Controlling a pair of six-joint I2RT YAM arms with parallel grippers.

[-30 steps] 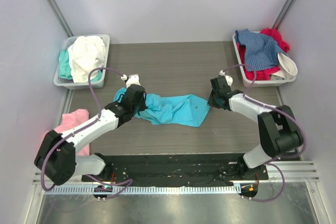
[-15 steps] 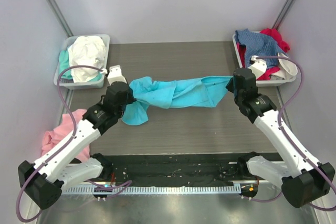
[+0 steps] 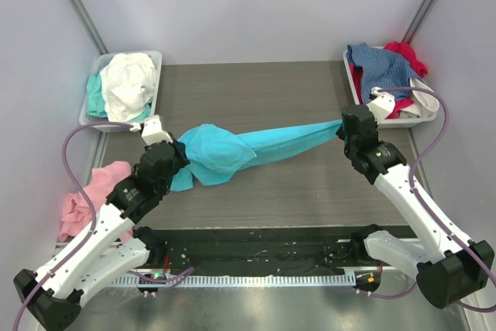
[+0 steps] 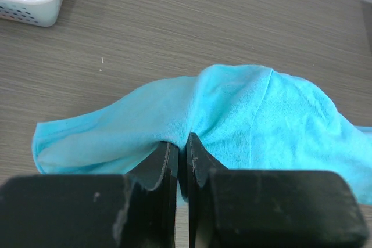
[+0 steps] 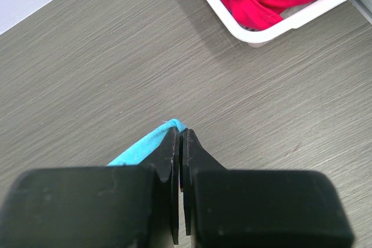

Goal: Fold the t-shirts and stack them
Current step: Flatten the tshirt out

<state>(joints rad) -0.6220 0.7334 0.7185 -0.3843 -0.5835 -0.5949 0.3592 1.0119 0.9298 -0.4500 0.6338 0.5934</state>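
Since the earlier view, the left gripper (image 3: 180, 157) has drawn back toward the near left of the table (image 3: 271, 91). The turquoise t-shirt (image 3: 232, 151) has gone from a loose, sagging band to a taut one. It spans the middle of the table between the two arms. Toward the right it is narrow and rope-like, and beside the left gripper it bunches into a rounded mass with a short flap below.

The left gripper's jaws are pressed together on a fold of the turquoise cloth. The right gripper (image 3: 342, 126) is likewise pinched tight on a thin edge at the shirt's other end.

A pink t-shirt (image 3: 93, 191) lies crumpled at the table's left edge. In the far left corner, the left tray (image 3: 91, 123) holds a white t-shirt (image 3: 128, 83) over a mint t-shirt (image 3: 94, 97). In the far right corner, the right tray (image 3: 391, 122) holds a blue checked t-shirt (image 3: 380, 67) and a red t-shirt (image 3: 407, 56).
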